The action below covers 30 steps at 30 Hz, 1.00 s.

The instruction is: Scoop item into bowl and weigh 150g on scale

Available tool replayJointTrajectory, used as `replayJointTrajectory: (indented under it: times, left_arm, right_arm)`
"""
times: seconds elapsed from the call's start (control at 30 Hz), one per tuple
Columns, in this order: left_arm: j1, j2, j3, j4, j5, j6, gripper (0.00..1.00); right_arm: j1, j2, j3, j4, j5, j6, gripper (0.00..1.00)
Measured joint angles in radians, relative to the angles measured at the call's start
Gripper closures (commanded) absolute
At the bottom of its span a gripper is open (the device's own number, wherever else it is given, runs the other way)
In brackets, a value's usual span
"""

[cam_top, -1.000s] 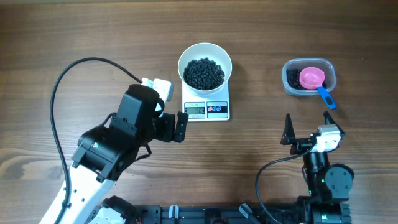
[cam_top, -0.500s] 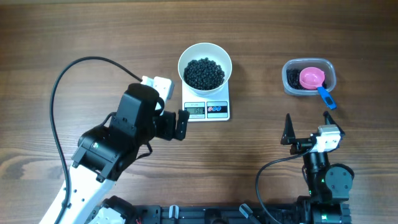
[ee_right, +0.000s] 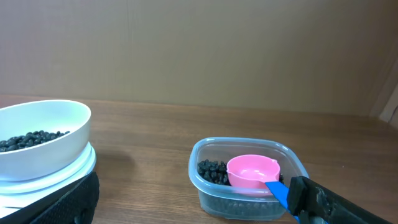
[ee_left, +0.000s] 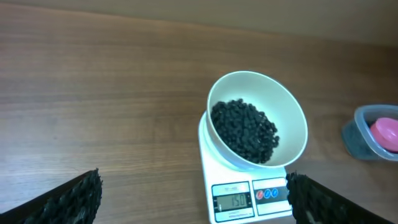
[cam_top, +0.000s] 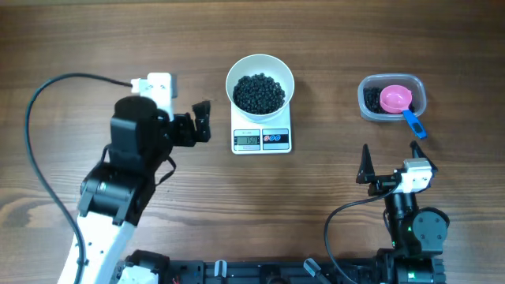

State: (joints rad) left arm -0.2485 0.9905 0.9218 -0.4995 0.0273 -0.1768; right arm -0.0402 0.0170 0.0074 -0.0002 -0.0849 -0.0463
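Note:
The white bowl (cam_top: 260, 69) stands on the white scale (cam_top: 276, 140) at the table's middle back, and black beans (cam_top: 259, 93) fill its bottom. In the left wrist view the scale (ee_left: 242, 200) shows 150 under the bowl (ee_left: 292, 115) with its beans (ee_left: 244, 129). My left gripper (cam_top: 200, 121) hovers left of the scale, open and holding nothing. My right gripper (cam_top: 392, 160) rests open near the front right, also holding nothing. In the right wrist view the bowl (ee_right: 59, 121) sits at the far left.
A clear plastic tub (cam_top: 368, 106) at the back right holds more beans and a pink scoop (cam_top: 395, 99) with a blue handle (cam_top: 413, 122). The same tub (ee_right: 249, 196) and scoop (ee_right: 252, 171) lie just ahead of my right gripper (ee_right: 199, 205).
My left arm has swung back and to the left, away from the scale's front-left corner. The right arm, bowl and scoop have not moved.

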Motion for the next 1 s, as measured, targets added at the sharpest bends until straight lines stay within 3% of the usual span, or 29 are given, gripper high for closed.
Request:
replayJointTrajectory:
  times: [0.5,1.0]
  left_arm:
    - [0.107,-0.677,-0.344,0.037,0.017,0.0,0.0]
    - [0.245,-0.865,-0.515,0.119,0.099,0.0,0.0]
  right_arm:
    - [0.0,0.003,0.0,-0.001,0.0,0.0,0.0]
    - [0.0,0.003,0.0,-0.001,0.0,0.0,0.0]
